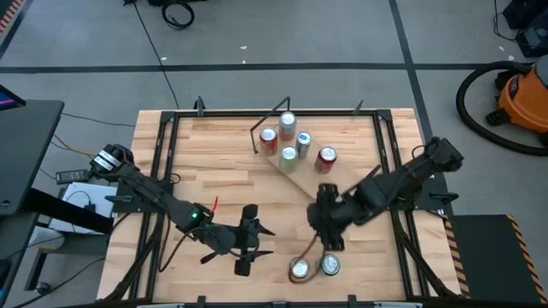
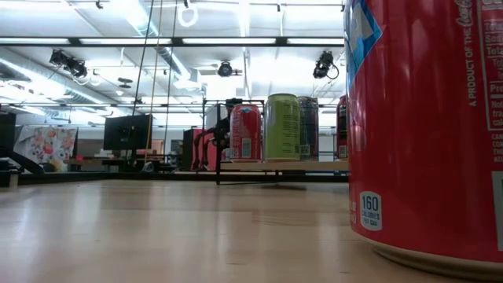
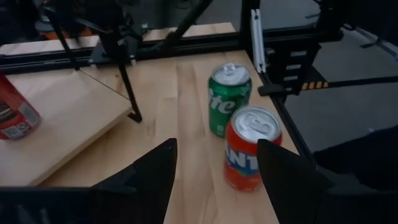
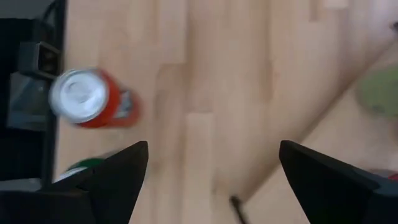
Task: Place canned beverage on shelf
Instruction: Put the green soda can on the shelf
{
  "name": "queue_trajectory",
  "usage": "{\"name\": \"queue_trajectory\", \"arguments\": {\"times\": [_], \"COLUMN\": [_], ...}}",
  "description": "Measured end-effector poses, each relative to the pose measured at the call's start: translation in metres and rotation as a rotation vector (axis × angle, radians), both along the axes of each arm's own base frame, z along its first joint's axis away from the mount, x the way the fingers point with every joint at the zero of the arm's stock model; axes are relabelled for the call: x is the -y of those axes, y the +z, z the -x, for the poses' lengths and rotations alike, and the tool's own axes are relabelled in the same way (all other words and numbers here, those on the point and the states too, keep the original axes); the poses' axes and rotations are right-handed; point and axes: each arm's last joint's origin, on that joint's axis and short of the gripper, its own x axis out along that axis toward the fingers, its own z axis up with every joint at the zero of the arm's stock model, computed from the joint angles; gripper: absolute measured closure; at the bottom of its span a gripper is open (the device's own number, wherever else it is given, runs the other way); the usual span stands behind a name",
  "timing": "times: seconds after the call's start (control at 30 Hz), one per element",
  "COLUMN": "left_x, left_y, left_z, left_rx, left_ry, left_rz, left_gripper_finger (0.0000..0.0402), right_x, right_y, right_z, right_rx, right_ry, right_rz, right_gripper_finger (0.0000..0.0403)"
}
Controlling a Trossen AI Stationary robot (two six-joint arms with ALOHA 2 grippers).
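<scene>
The shelf (image 1: 301,173), a light-wood board on black rod legs, stands at the table's far middle with several upright cans on it, red, green and silver; it also shows in the low view (image 2: 275,165). An orange-red Fanta can (image 1: 299,269) and a green Sprite can (image 1: 330,265) stand upright on the tabletop by the near edge. My left gripper (image 1: 267,241) is open and empty, level, left of these two cans (image 3: 252,149) (image 3: 228,93). My right gripper (image 1: 330,239) is open and empty just above and behind them, looking down on the Fanta can (image 4: 90,99).
The black frame rails (image 1: 390,162) run along the table's edges. The Fanta can stands right in front of the low camera (image 2: 424,134). Bare tabletop (image 1: 214,162) lies left of the shelf. An orange vacuum (image 1: 522,94) stands on the floor beyond the table.
</scene>
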Motion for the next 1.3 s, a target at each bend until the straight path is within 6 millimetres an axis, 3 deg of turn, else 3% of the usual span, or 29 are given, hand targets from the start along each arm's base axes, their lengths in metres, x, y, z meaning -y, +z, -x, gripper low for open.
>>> {"name": "queue_trajectory", "arguments": {"times": [0.3, 0.5, 0.67, 0.97, 1.3], "left_x": [-0.010, -0.017, -0.018, -0.019, -0.020], "left_y": [0.002, 0.002, -0.001, -0.005, -0.006], "left_z": [-0.006, -0.010, -0.009, -0.007, -0.006], "left_rx": [0.003, -0.004, -0.031, -0.082, -0.092], "left_ry": [0.036, 0.060, 0.064, 0.082, 0.083], "left_rz": [0.000, -0.004, -0.012, 0.003, -0.003], "left_gripper_finger": [0.0170, 0.0170, 0.0170, 0.0170, 0.0170], "right_x": [-0.048, -0.074, -0.087, -0.107, -0.119], "right_y": [-0.012, -0.041, -0.057, -0.058, -0.097], "right_z": [0.025, 0.023, 0.020, 0.019, 0.009], "right_rx": [-0.035, -0.145, -0.172, -0.097, -0.175], "right_ry": [-0.022, 0.014, 0.053, 0.121, 0.132], "right_rz": [-0.072, -0.040, -0.010, -0.079, 0.025], "right_gripper_finger": [0.0029, 0.0029, 0.0029, 0.0026, 0.0022]}}
